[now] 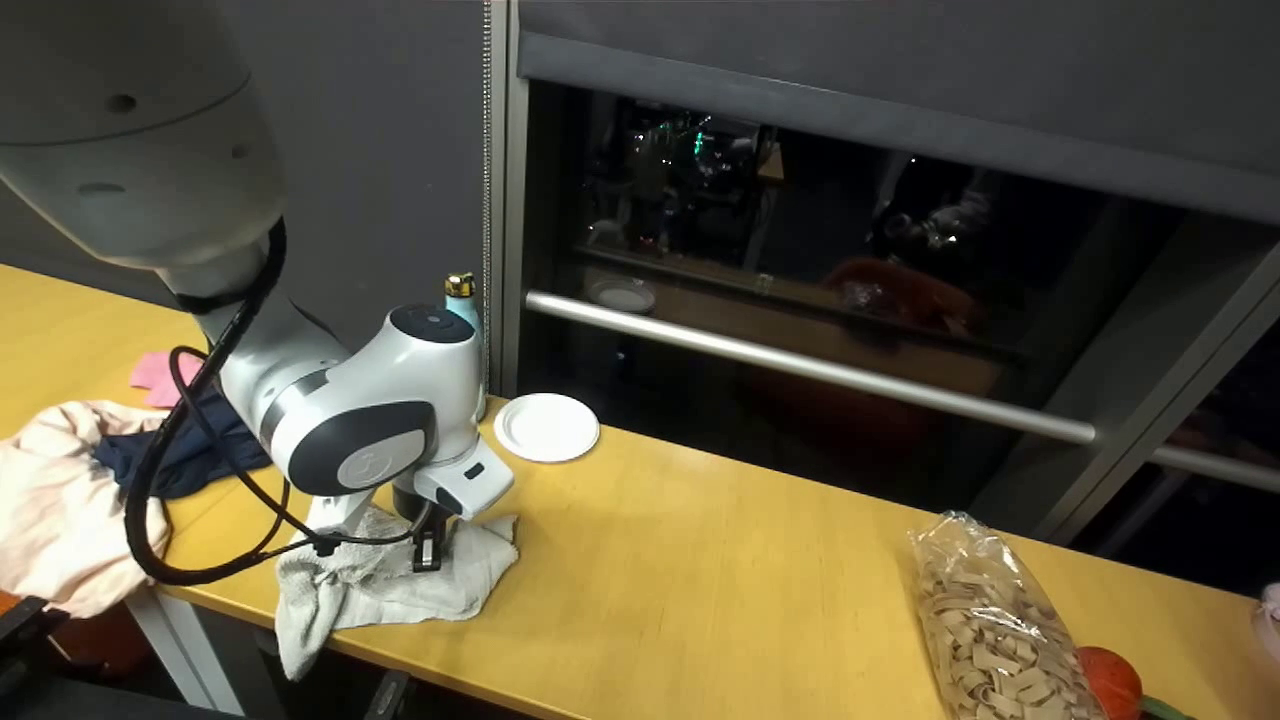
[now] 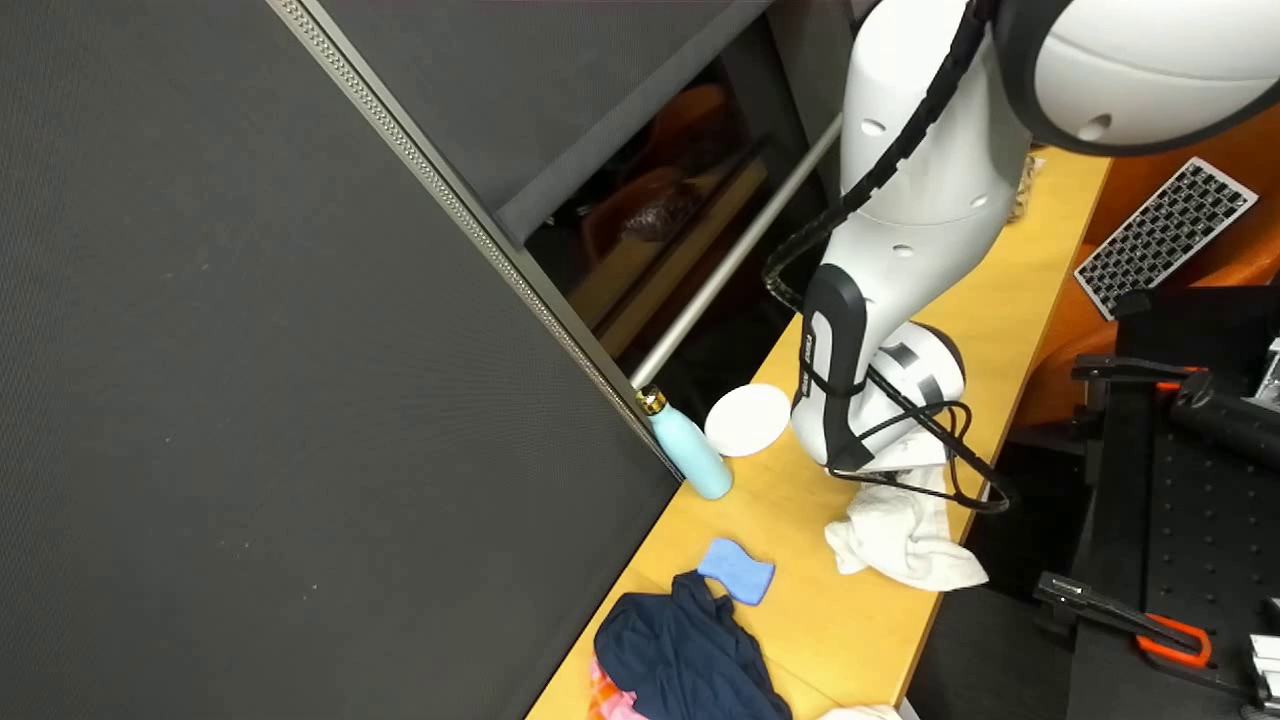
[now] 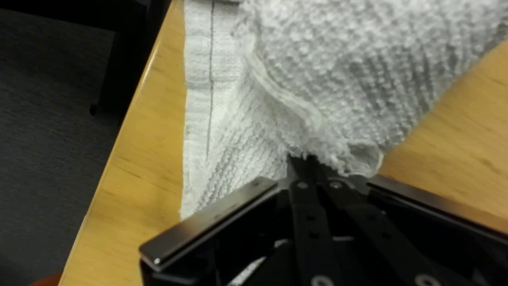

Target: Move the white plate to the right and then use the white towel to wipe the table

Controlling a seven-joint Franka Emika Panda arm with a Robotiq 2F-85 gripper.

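Observation:
The white towel (image 1: 400, 600) lies crumpled on the wooden table, with one corner hanging over the front edge; it also shows in an exterior view (image 2: 895, 535), partly hidden by the arm, and fills much of the wrist view (image 3: 349, 67). My gripper (image 1: 427, 556) points down at the towel. In the wrist view the gripper (image 3: 309, 165) has its fingers close together, shut on bunched towel, with the fingertips hidden under its fringe. The white plate (image 1: 547, 428) lies flat near the back edge, apart from the gripper; it shows in an exterior view too (image 2: 748, 420).
A light blue bottle (image 2: 692, 455) stands beside the plate at the window wall. A blue sponge (image 2: 737, 570) and a navy cloth (image 2: 690, 655) lie beyond the towel. A pale pink cloth (image 1: 60, 500), a pasta bag (image 1: 1005, 640) and a red object (image 1: 1110, 680) are on the table.

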